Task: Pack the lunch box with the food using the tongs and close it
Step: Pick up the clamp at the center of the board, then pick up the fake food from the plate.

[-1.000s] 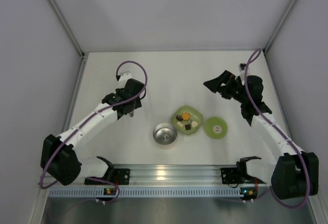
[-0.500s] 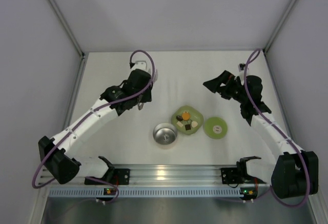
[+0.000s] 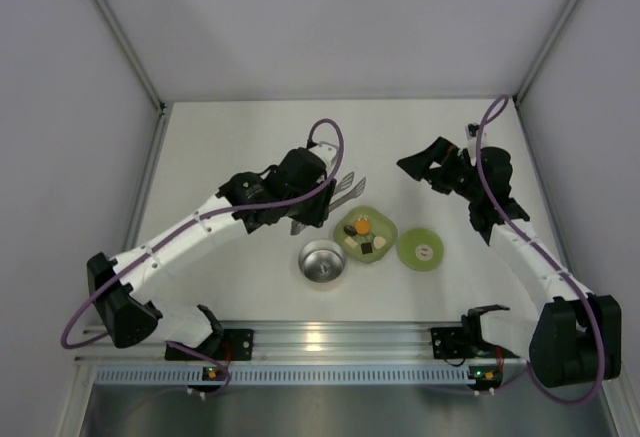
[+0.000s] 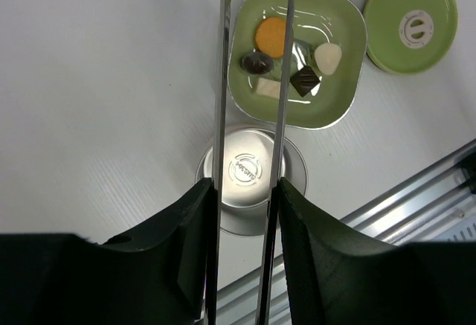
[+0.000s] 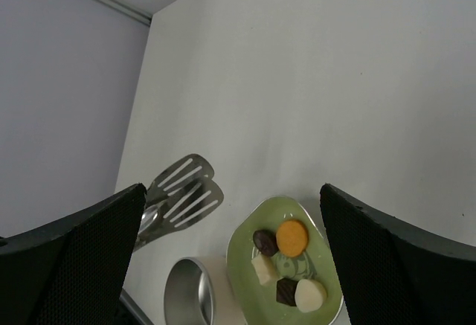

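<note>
Overhead, white table (image 3: 250,137) between pale walls (image 3: 350,27) — left pincer (image 4: 242,188) clamping tongs (image 4: 218,79), right pincer (image 3: 424,164) agape.

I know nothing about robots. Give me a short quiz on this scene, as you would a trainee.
1. True or false: the lid sits on the lunch box.
2. Which tool holds the tongs? A left; B right; C neither.
3. How many food pieces lie in the dish?
Key: 1 false; 2 A, the left tool; 3 five.
</note>
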You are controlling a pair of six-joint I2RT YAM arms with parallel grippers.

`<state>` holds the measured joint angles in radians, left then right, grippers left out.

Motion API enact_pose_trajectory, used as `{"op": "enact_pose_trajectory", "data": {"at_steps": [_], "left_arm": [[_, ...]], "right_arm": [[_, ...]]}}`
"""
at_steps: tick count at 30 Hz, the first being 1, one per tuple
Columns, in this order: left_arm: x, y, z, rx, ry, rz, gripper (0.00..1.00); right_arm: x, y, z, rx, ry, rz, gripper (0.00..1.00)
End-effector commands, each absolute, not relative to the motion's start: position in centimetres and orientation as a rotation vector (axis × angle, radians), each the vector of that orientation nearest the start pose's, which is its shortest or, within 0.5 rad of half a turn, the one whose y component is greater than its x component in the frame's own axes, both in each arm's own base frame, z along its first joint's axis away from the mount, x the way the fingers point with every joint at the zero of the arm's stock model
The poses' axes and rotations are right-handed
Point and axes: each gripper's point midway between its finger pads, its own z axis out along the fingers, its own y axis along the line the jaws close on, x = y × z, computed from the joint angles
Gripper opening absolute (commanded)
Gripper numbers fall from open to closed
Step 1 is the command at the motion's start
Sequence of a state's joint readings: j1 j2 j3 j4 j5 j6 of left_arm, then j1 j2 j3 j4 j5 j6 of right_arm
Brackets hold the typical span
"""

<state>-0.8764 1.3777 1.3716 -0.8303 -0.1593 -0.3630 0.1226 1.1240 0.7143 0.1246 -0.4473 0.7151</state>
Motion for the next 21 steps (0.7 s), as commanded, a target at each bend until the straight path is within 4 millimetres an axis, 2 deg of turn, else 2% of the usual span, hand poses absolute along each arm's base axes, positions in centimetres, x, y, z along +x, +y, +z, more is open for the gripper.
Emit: {"op": "enact_pose_trajectory", "data": {"at_steps": [1,9,21], "left_arm": [[22.0,-27.2,23.6,0.642,2.352,-0.488,0.43],[20.0,-27.4,22.7,0.734,2.39,-0.515,0.43],[19.0,-27.2,20.1,0.804,2.463,-0.415,0.41]], "right_arm": [[34.9,14.6,24.3,0.192,1.864,0.974,1.0],[34.6,14.4,22.9,0.19,1.927,0.89,0.99],[34.1,14.2,22.1,0.199,1.946,0.88,1.0]]}}
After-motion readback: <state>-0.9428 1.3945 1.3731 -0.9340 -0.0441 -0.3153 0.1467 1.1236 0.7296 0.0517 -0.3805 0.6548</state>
